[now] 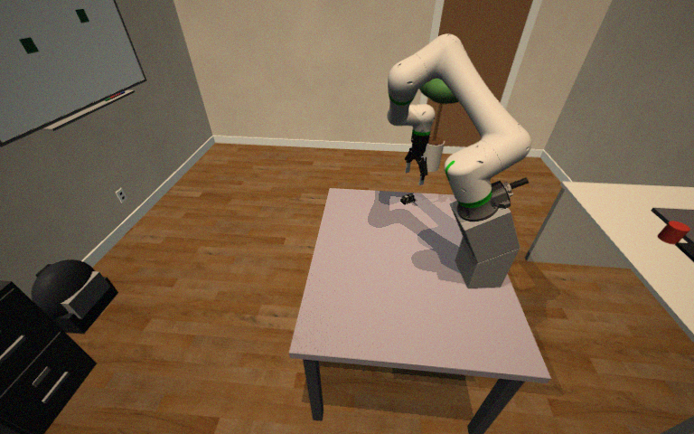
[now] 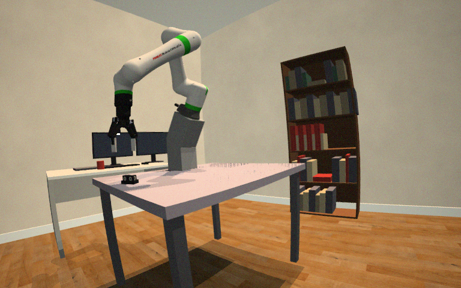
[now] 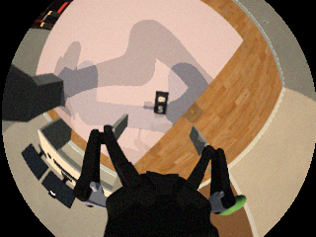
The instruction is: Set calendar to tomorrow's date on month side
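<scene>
The calendar (image 1: pixel 409 202) (image 2: pixel 129 181) (image 3: pixel 161 103), a small black tray with two black cubes side by side, stands near the table's far edge in the top view. Its white digits are small; the exterior view shows what look like zeros and a 7. The wrist view shows light digits on the cubes' tops, too blurred to read surely. The month's name is not readable. Both cubes appear seated in the tray. My gripper (image 1: pixel 415 174) (image 2: pixel 123 146) (image 3: pixel 160 125) is open and empty, pointing down, well above the table and the calendar, touching neither.
The calendar is near the edge of the pink table (image 1: pixel 389 316) (image 2: pixel 217 183) (image 3: pixel 114 39). My arm's grey pedestal (image 1: pixel 488 250) (image 2: pixel 183 146) stands on the same table. A separate white desk (image 1: pixel 608 214) (image 2: pixel 68 173) holds monitors and a red cup (image 1: pixel 673 231) (image 2: pixel 100 165).
</scene>
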Motion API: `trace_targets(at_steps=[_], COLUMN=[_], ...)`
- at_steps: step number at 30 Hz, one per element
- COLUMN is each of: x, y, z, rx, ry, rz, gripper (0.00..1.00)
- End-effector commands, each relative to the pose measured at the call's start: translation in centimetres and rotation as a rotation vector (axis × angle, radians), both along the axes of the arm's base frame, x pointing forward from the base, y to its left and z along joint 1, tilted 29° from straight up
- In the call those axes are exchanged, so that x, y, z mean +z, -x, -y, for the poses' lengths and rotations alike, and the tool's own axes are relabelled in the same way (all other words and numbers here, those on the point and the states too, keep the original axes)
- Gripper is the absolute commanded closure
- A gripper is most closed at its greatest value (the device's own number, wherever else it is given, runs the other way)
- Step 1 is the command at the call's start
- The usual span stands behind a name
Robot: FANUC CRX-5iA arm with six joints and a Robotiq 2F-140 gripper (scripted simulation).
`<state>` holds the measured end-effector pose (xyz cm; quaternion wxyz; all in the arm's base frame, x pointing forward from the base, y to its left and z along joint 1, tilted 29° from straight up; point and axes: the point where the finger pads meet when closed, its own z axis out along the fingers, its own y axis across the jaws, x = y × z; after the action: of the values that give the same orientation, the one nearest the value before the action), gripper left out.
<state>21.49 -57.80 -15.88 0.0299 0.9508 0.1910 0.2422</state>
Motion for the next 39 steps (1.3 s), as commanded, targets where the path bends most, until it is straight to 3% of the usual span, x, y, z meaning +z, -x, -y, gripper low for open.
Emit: trace_targets(at_steps=[1, 39], x=[-0.13, -1.11], y=[-0.07, -0.64], z=[0.02, -0.03], rx=[-0.136, -1.051], ry=[-0.073, -0.564], rz=[-0.007, -0.041], gripper=[0.0, 0.0])
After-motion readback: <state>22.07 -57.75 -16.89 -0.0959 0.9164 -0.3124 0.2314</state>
